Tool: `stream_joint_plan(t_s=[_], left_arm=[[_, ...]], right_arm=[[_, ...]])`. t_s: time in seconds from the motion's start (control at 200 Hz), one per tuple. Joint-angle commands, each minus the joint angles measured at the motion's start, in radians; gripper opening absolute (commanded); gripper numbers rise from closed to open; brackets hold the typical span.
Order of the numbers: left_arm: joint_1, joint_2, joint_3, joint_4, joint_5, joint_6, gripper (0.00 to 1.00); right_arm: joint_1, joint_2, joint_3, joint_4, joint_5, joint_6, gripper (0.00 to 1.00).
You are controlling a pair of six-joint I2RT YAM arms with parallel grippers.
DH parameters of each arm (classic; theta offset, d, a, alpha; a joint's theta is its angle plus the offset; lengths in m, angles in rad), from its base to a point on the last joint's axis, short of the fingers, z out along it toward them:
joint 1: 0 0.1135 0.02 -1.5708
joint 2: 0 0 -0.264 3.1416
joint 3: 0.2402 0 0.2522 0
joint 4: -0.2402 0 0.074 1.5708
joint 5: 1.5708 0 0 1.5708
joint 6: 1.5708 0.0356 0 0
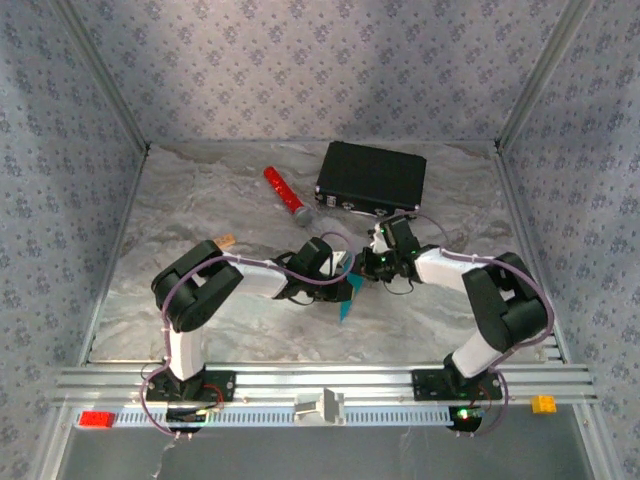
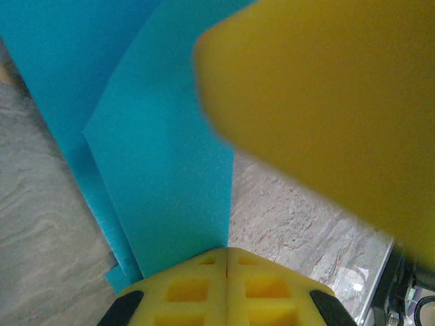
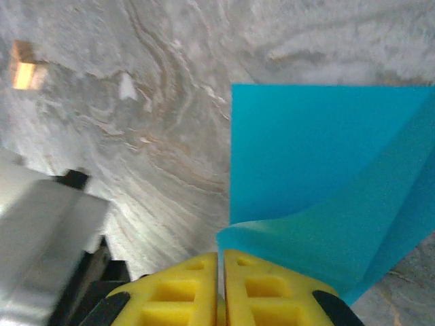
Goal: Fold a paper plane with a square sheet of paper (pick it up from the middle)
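Observation:
The cyan-blue sheet of paper (image 1: 346,297) hangs folded above the table's middle, held by my left gripper. In the left wrist view the sheet of paper (image 2: 163,170) rises in layered folds from my left gripper (image 2: 226,251), whose yellow jaws are pressed shut on its lower edge. A blurred yellow finger (image 2: 326,102) of the other gripper looms close at upper right. In the right wrist view a curled edge of the sheet of paper (image 3: 319,204) runs into my right gripper (image 3: 221,257), whose jaws are open by a thin slit and not yet gripping it. From above, the left gripper (image 1: 345,271) and right gripper (image 1: 364,266) meet tip to tip.
A black case (image 1: 371,178) lies at the back, right of centre. A red cylinder (image 1: 286,194) lies to its left. A small wooden block (image 1: 227,241) sits near the left arm, also seen as the block (image 3: 26,71). Patterned walls close in the marbled table (image 1: 200,200).

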Motion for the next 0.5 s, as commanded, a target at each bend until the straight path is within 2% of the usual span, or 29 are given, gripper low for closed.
stream_joint_plan(t_s=[0.0, 0.09, 0.495], left_arm=[[-0.008, 0.01, -0.042, -0.107, -0.001, 0.004, 0.0], [-0.008, 0.013, -0.042, -0.112, 0.0, 0.005, 0.0], [-0.01, 0.028, -0.065, -0.094, 0.017, -0.012, 0.0]], right_arm=[[0.004, 0.055, 0.015, -0.01, 0.046, -0.012, 0.12], [-0.019, 0.069, -0.001, -0.015, 0.081, -0.015, 0.12], [-0.152, 0.128, 0.026, 0.02, 0.04, -0.008, 0.13]])
